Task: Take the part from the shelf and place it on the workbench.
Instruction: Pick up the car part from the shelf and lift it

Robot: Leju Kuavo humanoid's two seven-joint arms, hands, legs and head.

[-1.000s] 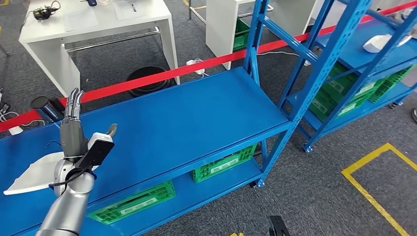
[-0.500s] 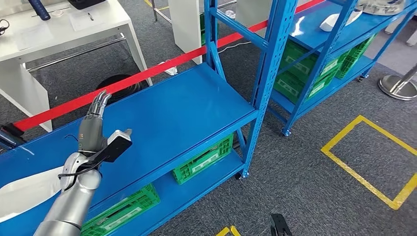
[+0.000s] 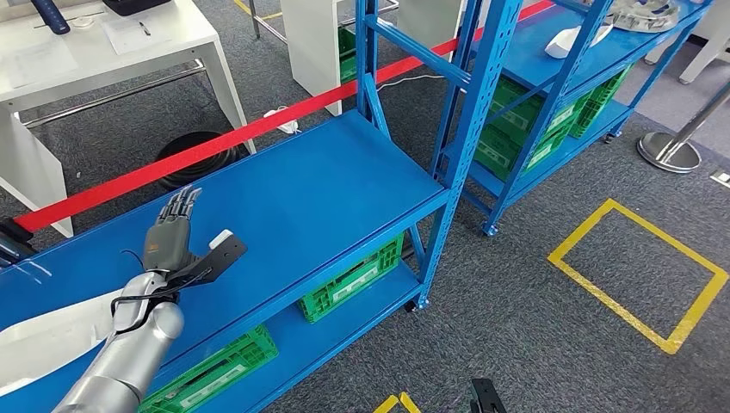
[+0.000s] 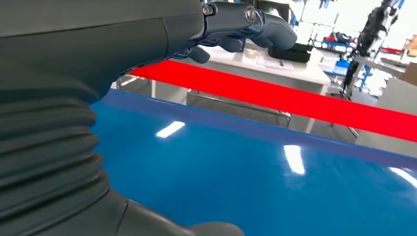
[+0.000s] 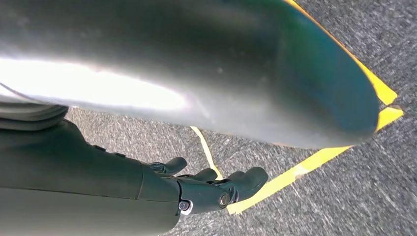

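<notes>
Nearest, at seven o'clock, the white part (image 3: 47,335) lies on the blue shelf (image 3: 327,194), just behind the left robot hand (image 3: 170,231), which hovers open, holding nothing. The right robot hand (image 5: 206,189) hangs empty, fingers loosely curled. Reaching forward risks missing the part. At eleven o'clock, beyond red tape (image 3: 215,142), stands a white worktop (image 3: 112,47).

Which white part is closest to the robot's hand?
The white part on the near blue shelf, beside the left hand. The other white part lies on the far shelf.
</notes>
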